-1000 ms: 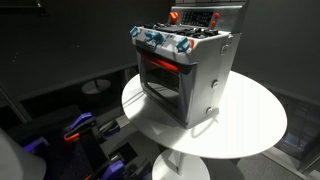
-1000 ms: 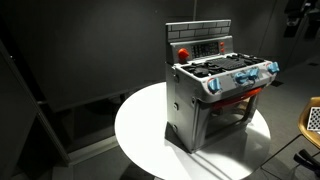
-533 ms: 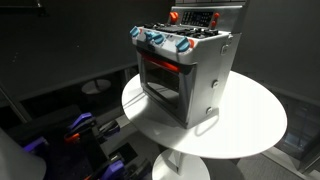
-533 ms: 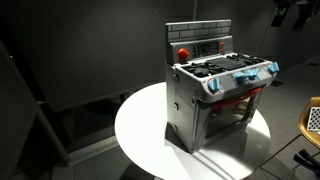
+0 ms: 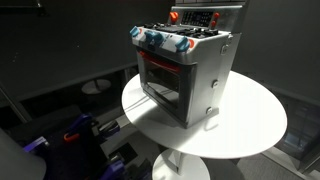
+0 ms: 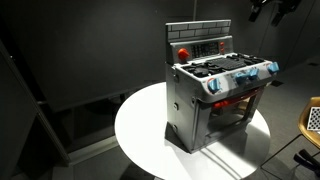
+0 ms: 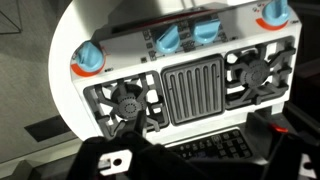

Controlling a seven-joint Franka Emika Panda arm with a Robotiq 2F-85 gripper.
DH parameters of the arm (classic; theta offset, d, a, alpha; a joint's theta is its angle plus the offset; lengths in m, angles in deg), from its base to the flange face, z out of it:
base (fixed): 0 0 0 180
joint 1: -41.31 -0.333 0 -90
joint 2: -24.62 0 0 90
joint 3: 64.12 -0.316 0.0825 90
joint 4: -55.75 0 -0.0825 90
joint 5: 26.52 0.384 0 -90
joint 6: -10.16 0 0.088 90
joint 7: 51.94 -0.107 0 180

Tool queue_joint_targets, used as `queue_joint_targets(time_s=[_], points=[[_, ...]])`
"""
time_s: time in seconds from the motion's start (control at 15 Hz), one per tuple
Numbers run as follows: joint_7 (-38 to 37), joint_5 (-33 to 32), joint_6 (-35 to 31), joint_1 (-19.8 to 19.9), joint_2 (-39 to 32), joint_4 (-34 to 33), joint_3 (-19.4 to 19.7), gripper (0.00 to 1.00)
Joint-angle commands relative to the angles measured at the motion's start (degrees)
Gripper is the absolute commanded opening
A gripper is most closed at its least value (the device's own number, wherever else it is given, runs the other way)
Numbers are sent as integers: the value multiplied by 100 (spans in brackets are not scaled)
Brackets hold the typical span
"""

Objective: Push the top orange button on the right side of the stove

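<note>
The silver-grey toy stove point(image 5: 195, 70) stands on a round white table point(image 5: 250, 125) and shows in both exterior views point(image 6: 215, 95). It has blue-and-red front knobs point(image 5: 160, 40) and a raised back panel with red-orange controls point(image 6: 205, 47). In the wrist view I look down on its cooktop grill point(image 7: 203, 88), with the dark keypad panel point(image 7: 215, 150) below it. My gripper point(image 7: 195, 162) hangs above the back panel, its dark fingers spread wide and holding nothing. In an exterior view it point(image 6: 268, 8) is high up, to the right of and above the stove and apart from it.
The table top point(image 6: 140, 130) has bare room around the stove. Blue and purple items point(image 5: 80, 130) lie on the dark floor below. A small white round stand point(image 5: 95, 87) is behind. A yellowish object point(image 6: 312, 118) sits at the frame edge. Dark walls surround.
My gripper has moved leftward along the top of the exterior view, closer to the stove's back panel. The oven window looks darker. The stove has not moved.
</note>
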Motion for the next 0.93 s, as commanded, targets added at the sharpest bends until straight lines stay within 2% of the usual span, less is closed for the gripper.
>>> queue_joint_targets(time_s=[0.0, 0.27, 0.87], points=[[-544, -471, -318, 172, -567, -426, -38, 100], [-1047, -1000, -589, 242, -1113, -724, 13, 100], [-1977, -1817, -653, 152, -2075, -1451, 321, 100]])
